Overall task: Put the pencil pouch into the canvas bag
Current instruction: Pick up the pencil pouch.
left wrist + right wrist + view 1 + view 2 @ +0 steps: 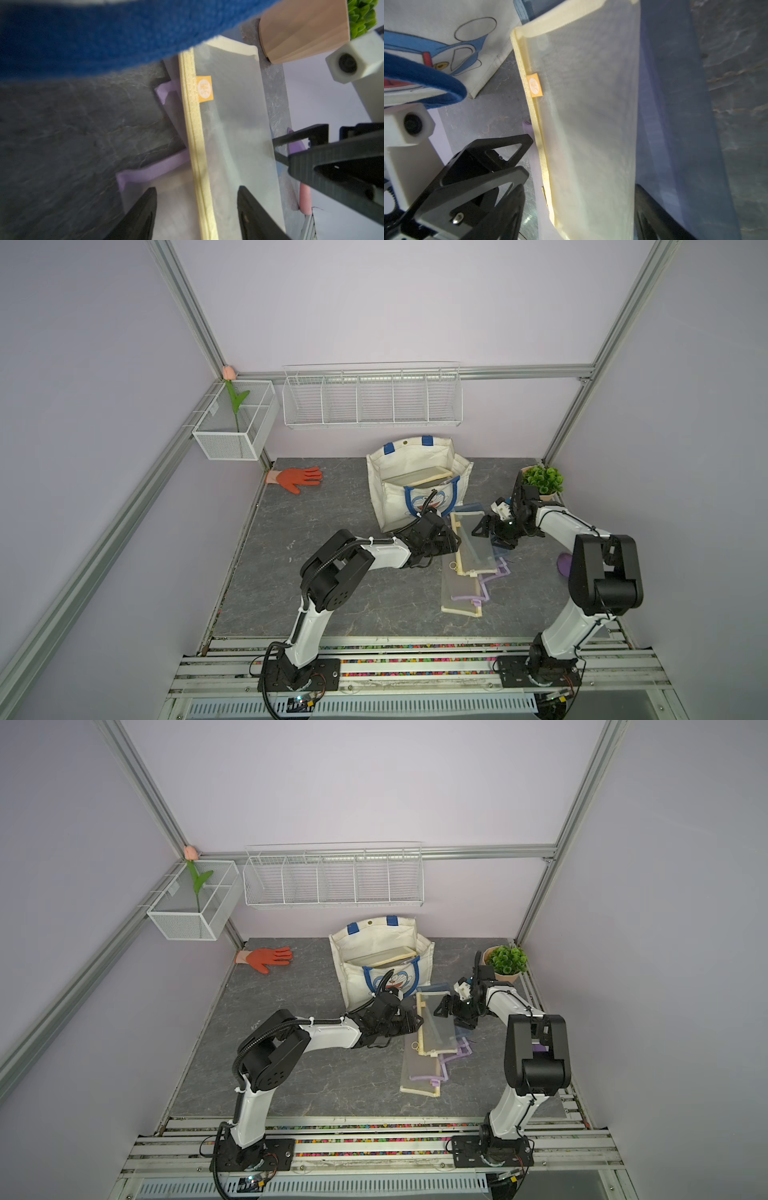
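Cream-edged mesh pencil pouch [473, 541] rests atop a pile of lilac- and blue-trimmed pouches [463, 593] on the worktop [332, 580], just beside the open canvas bag [390, 502]. Left claw [197, 188] stands moderately wide astride the pouch's zip edge; right claw [488, 536] stands wide at the opposite edge

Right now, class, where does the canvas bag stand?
In both top views the canvas bag stands at the table's back, below the wire rack, between the orange glove on its left and the potted plant on its right.
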Robot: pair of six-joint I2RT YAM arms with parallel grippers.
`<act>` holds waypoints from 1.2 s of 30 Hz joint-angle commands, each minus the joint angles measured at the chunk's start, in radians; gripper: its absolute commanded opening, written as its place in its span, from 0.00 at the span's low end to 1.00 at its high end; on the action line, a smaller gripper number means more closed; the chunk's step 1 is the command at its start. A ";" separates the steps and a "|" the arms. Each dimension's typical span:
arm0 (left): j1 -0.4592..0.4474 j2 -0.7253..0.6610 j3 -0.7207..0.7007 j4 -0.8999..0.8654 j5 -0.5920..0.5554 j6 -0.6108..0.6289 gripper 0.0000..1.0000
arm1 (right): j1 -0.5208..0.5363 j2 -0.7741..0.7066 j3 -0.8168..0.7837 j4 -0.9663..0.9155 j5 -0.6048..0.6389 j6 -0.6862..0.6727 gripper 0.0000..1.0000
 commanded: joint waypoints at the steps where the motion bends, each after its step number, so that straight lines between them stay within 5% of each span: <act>1: -0.006 0.040 0.056 0.066 0.024 -0.044 0.58 | 0.009 -0.003 -0.028 0.026 -0.046 -0.003 0.76; 10: -0.016 0.059 0.065 0.141 0.074 -0.075 0.52 | 0.041 -0.029 -0.029 0.050 -0.086 0.015 0.56; 16: -0.020 -0.019 0.005 0.145 0.053 -0.061 0.51 | 0.053 -0.077 -0.030 0.030 -0.082 0.017 0.21; 20: -0.026 -0.156 -0.079 0.136 0.019 -0.021 0.52 | 0.061 -0.177 -0.038 -0.011 -0.081 0.003 0.07; 31: 0.015 -0.575 -0.231 0.060 0.138 -0.014 0.70 | 0.155 -0.569 -0.032 -0.143 -0.152 0.005 0.07; 36: 0.087 -0.736 -0.229 -0.056 0.176 0.058 0.77 | 0.191 -0.634 0.014 -0.129 -0.289 0.039 0.07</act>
